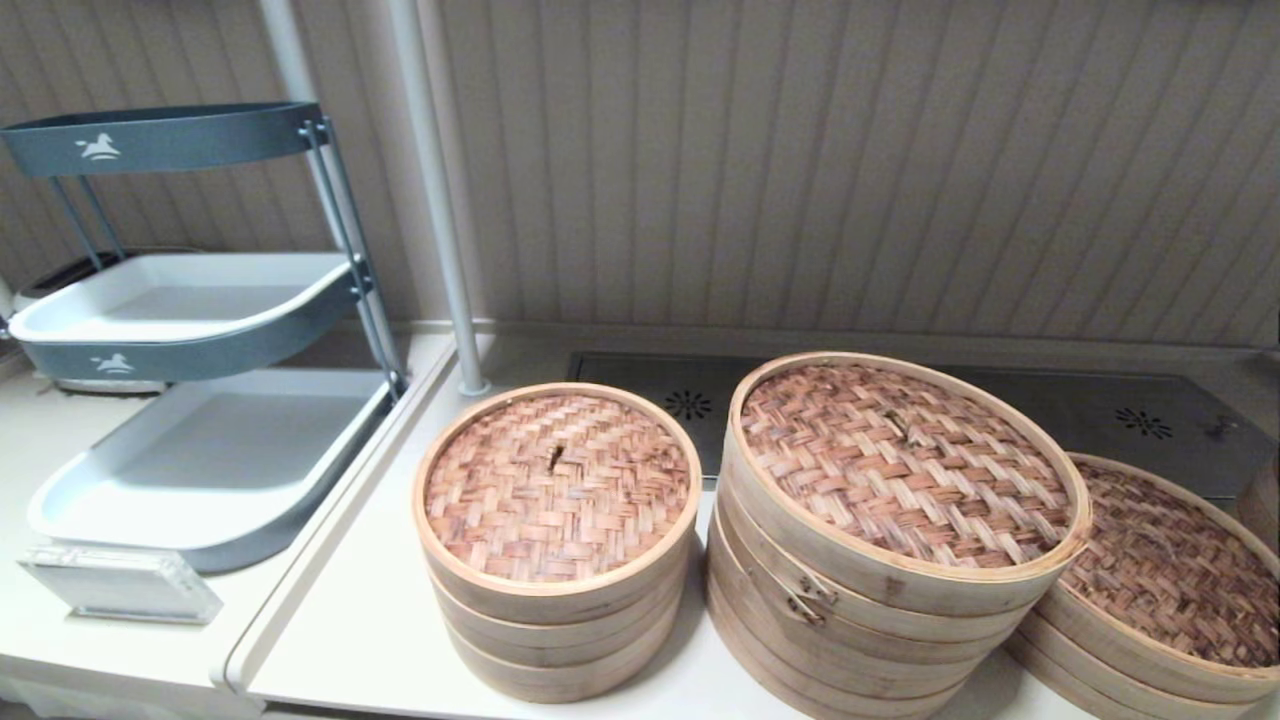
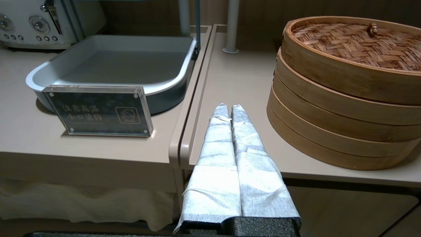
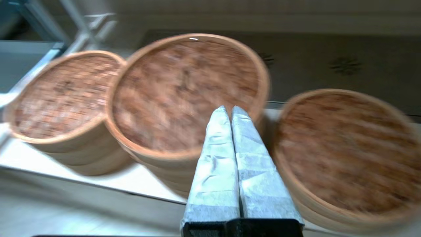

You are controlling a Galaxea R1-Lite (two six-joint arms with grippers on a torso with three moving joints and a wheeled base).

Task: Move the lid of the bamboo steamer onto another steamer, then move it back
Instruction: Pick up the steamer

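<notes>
A: Status of the right end effector (image 3: pixel 229 110)?

B: I am seeing it pressed closed, empty, facing the stacks. The left end effector (image 2: pixel 229 107) is likewise closed, idling at the tabletop (image 2: pixel 240 79) edge.

A: Progress?

B: Nothing started, I judge: the bamboo steamer lid (image 1: pixel 905 465) is sitting on the clasped stack, beside another steamer (image 1: pixel 1165 585).

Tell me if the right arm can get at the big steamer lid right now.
Probably yes. The right gripper, fingers shut, sits just in front of the lid, which tops the middle stack with nothing over it. It must open first.
</notes>
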